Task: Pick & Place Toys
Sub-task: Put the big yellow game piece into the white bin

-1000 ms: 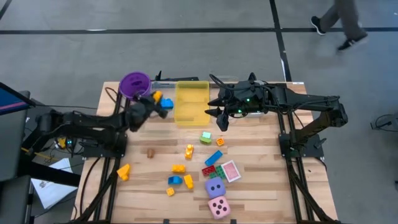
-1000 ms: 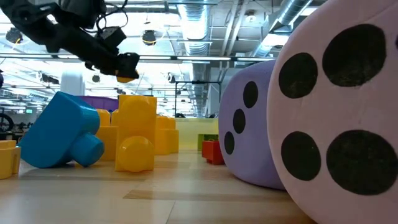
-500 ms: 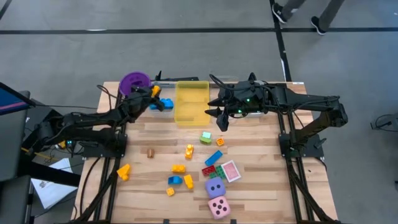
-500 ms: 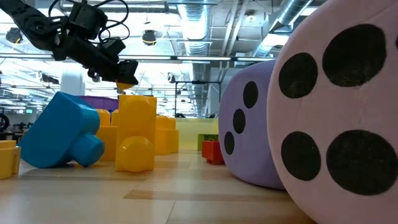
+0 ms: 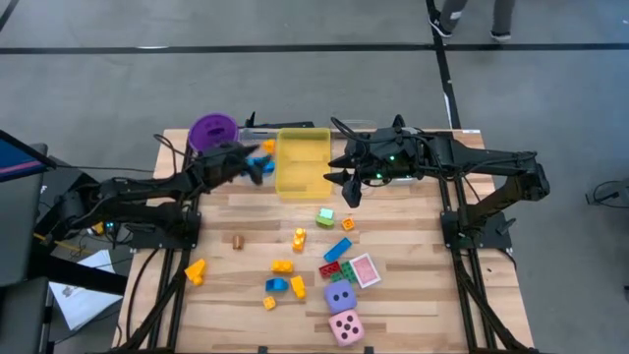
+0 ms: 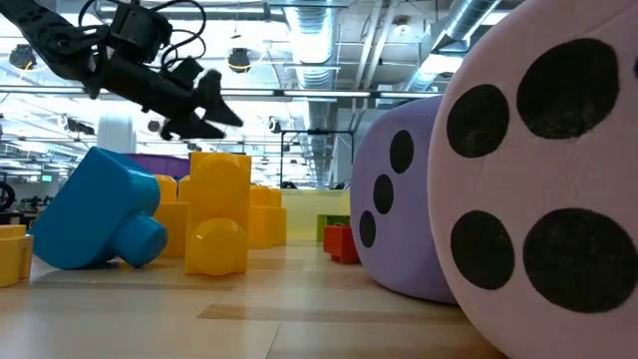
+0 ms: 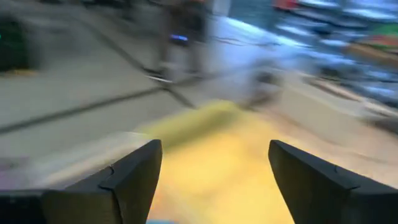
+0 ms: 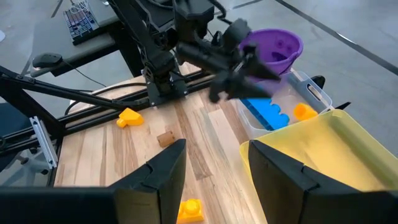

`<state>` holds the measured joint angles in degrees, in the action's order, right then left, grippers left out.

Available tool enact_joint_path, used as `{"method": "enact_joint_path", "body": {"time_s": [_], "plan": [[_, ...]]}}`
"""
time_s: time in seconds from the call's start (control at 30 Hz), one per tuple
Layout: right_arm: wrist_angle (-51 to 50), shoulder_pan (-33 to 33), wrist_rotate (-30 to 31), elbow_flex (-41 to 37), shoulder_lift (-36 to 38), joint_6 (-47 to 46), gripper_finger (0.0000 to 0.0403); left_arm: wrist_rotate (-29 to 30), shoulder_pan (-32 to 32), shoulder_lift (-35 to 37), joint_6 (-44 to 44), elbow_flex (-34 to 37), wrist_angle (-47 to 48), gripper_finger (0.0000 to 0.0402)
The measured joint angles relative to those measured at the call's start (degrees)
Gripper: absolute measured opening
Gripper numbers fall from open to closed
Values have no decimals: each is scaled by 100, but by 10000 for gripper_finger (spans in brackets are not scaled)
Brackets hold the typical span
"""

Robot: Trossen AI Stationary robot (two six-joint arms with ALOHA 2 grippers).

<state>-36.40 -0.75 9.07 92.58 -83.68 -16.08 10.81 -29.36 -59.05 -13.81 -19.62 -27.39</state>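
Observation:
My left gripper (image 5: 259,162) (image 8: 239,78) hangs open over the clear tray (image 8: 314,93), between the purple cup (image 5: 213,131) and the yellow tray (image 5: 303,162). Nothing is between its fingers (image 7: 134,174). Below it, a blue brick (image 8: 264,112) and an orange brick (image 8: 304,111) lie in the clear tray. My right gripper (image 5: 351,192) (image 8: 214,171) waits open above the yellow tray's right side. Loose bricks (image 5: 282,265), a pink-backed card (image 5: 365,269), a purple die (image 5: 340,296) and a pink die (image 5: 345,326) rest on the table.
A yellow brick (image 5: 195,270) and a small brown piece (image 5: 237,240) lie on the table's left half. A green brick (image 5: 324,216) sits just before the yellow tray. A person's legs (image 5: 472,15) show on the floor beyond the table.
My left gripper has swung toward the table's right edge, from beside the purple cup to over the clear tray. It has rolled and opened there. The orange brick that it held has left its fingers.

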Motion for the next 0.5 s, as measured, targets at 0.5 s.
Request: {"method": "enact_joint_path", "body": {"time_s": [0.5], "plan": [[-2, 0, -1, 0, -2, -49, 168, -2869, 1445, 2, -512, -2, 317, 292]]}}
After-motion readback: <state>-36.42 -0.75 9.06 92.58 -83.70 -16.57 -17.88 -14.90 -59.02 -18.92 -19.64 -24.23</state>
